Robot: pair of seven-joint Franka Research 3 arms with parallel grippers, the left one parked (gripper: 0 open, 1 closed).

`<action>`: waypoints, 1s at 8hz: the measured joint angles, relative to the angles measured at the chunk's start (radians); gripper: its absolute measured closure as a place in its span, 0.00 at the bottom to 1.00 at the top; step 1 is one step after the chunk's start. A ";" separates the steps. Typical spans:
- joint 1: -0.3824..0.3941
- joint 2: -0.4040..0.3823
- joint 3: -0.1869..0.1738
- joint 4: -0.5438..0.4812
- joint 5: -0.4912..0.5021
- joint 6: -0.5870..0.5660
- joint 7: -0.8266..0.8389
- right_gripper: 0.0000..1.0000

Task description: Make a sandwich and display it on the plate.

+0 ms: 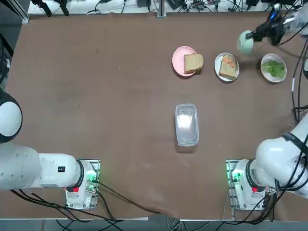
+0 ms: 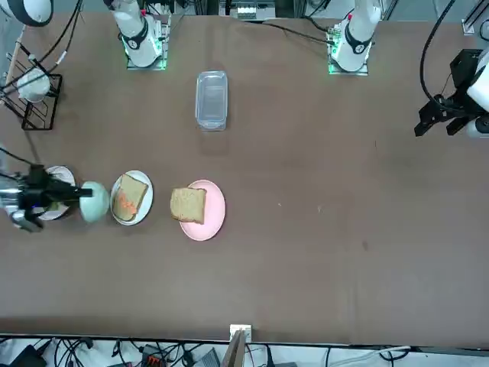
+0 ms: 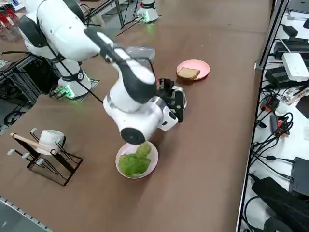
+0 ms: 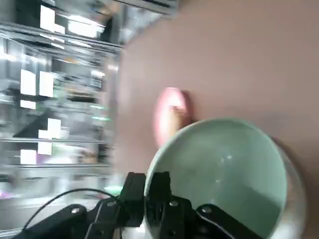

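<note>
- The top view looks straight down from high overhead, arm bases along its near edge, taking in the whole table [image 1: 96, 110].
- The front view looks down from across the table toward the robot, so bases sit at its far edge; both share the pink plate [image 1: 183, 60], the white plate [image 2: 131, 198] and the clear container [image 2: 212, 99].
- The right side view looks diagonally from a raised spot at the robot's right, closer in.
- The wrist view is nearest, the pale-green bowl [image 4: 224, 174] pinched in the right gripper [image 4: 152, 186] filling its lower middle.
</note>
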 joint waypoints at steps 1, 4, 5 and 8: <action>0.018 -0.005 0.000 0.055 -0.126 0.067 0.005 0.95; 0.084 0.000 0.001 0.134 -0.535 0.346 0.005 0.95; 0.105 0.010 0.001 0.134 -0.673 0.458 0.005 0.95; 0.129 0.094 -0.001 0.132 -0.929 0.738 0.005 0.95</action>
